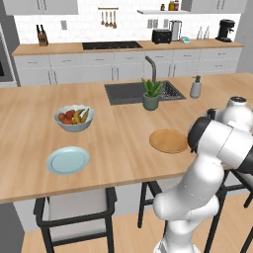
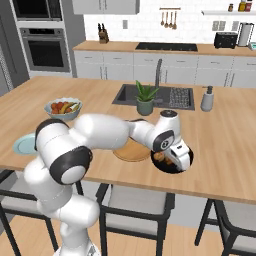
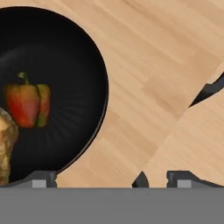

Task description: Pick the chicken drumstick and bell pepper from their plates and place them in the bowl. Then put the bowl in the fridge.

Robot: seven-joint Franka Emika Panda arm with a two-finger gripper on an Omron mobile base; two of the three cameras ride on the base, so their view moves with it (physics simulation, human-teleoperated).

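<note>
The black bowl (image 3: pixel 87 57) sits on the wooden island near its front edge. The red bell pepper (image 3: pixel 27 105) lies inside it, and the golden-brown chicken drumstick (image 3: pixel 6 144) lies beside the pepper at the view's left edge. My gripper (image 3: pixel 116 179) hangs open over the bowl's rim and the bare wood next to it, holding nothing. From the right base view the gripper (image 2: pixel 181 161) hovers just above the bowl (image 2: pixel 167 170), with the tan wood plate (image 2: pixel 131 151) bare to its left. The pale blue plate (image 1: pixel 67 159) is bare too. The fridge is out of view.
A pale bowl of mixed fruit (image 1: pixel 74 117) stands on the island's left half. A potted plant (image 1: pixel 151 95), the sink (image 1: pixel 131 92) and a soap bottle (image 1: pixel 195 87) line the far side. Dark stools (image 2: pixel 132 205) stand under the front edge.
</note>
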